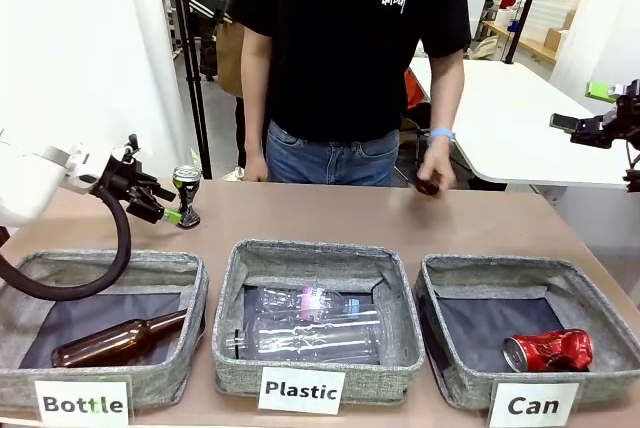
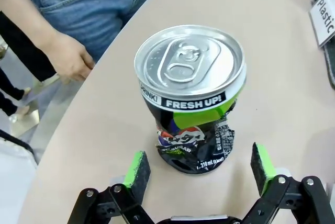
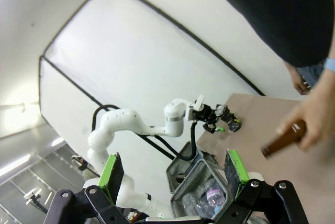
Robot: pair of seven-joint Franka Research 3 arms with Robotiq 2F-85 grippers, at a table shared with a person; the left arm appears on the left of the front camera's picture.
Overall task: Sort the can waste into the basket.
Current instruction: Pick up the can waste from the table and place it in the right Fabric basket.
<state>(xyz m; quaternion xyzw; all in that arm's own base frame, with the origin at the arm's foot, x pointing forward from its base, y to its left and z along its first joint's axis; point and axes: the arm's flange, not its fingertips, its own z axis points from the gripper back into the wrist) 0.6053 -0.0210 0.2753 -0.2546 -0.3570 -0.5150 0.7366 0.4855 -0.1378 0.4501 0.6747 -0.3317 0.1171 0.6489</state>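
Here, black can [image 2: 191, 93] upright on the worktop [image 1: 330, 213], far to the left of the basket [image 1: 500, 266], long axis vertical, dead ahead of the left claw [image 2: 199, 165] and framed by its wide-spread pads [image 2: 137, 169], not yet touched. Left arm clearly nearer; right claw [image 3: 172, 169] raised above the basket's right side, gaping, empty. Cans counted: two, the red can [image 1: 548, 350] already lying inside the basket.

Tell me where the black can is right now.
In the front view the black can stands upright on the left of the table, just behind the Bottle basket, right in front of the open left gripper.
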